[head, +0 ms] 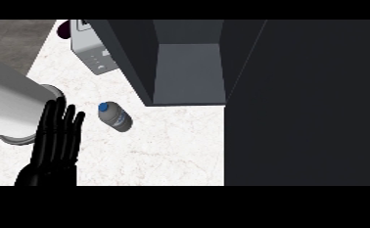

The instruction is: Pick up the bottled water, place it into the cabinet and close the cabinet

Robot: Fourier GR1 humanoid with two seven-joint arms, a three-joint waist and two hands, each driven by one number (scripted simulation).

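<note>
The bottled water point(115, 116), a small clear bottle with a blue cap and a blue label, lies on the white marble counter point(173, 148) in front of the cabinet. The dark grey cabinet point(189, 73) stands open, its grey inner shelf showing, and its open door point(296, 104) fills the right side of the head view. My left hand point(56, 141) is at the lower left, open with straight fingers pointing up, a short way left of the bottle and apart from it. My right hand does not show.
A light grey appliance stands at the back left beside the cabinet, with a dark round object point(63, 29) behind it. A grey curved metal object point(22, 107) sits at the left edge, behind my left hand.
</note>
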